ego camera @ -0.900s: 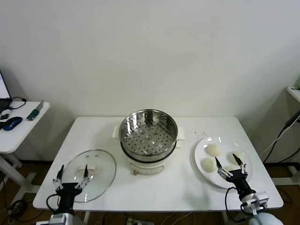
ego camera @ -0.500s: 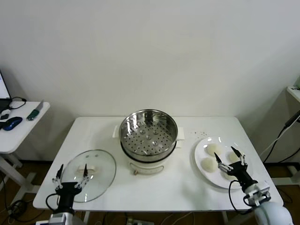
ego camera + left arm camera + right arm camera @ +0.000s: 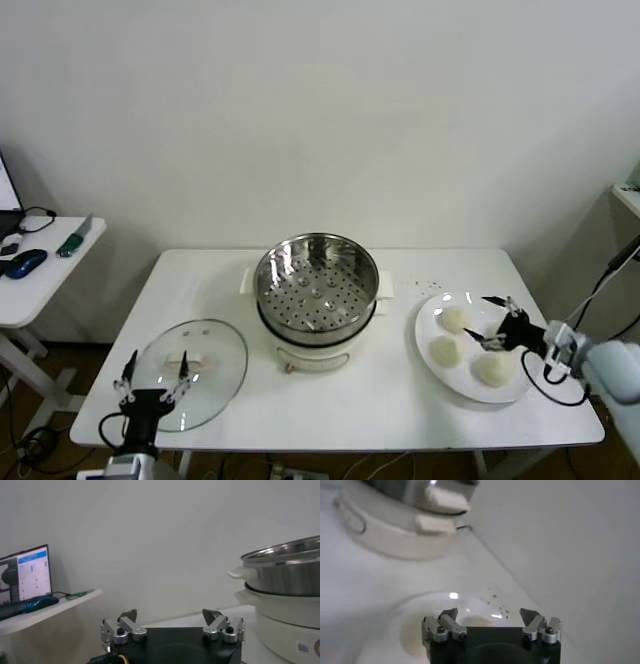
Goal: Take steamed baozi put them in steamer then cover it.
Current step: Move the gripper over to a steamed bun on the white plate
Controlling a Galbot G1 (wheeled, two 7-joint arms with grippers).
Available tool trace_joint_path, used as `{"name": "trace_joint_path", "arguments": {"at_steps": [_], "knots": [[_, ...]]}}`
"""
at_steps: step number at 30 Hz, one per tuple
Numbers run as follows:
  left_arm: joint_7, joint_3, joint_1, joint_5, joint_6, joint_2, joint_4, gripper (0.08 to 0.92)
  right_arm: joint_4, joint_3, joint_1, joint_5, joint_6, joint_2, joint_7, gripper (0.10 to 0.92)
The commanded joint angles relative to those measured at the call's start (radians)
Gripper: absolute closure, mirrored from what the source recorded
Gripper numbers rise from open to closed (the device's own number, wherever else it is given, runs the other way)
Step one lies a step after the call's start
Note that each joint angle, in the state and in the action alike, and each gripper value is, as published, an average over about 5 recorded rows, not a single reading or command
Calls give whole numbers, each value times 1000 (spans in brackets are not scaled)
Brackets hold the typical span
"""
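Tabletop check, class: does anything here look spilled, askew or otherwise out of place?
Only one thing: small dark specks are scattered on the white table between the steamer and the plate, like crumbs. The cover lies flat; nothing looks tipped or damaged.

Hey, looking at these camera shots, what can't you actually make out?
- Head view: the fourth baozi on the plate, covered by the right gripper.
- Right wrist view: the baozi, mostly behind the gripper body.
- Left wrist view: the cover, below the frame; the steamer, cut off by the edge.
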Motion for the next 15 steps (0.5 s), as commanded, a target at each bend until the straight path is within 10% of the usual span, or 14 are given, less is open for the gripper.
{"name": "trace_joint_path", "arguments": {"at_steps": [1,15], "knots": [[-1,0,-3,0,2,6,10,177,-239,-626,637,-137,-19,-86,-284,203],[-10,4,-28,5,31,36,16,177,-484,-959,854,-203,-7,153,-312,203]]}}
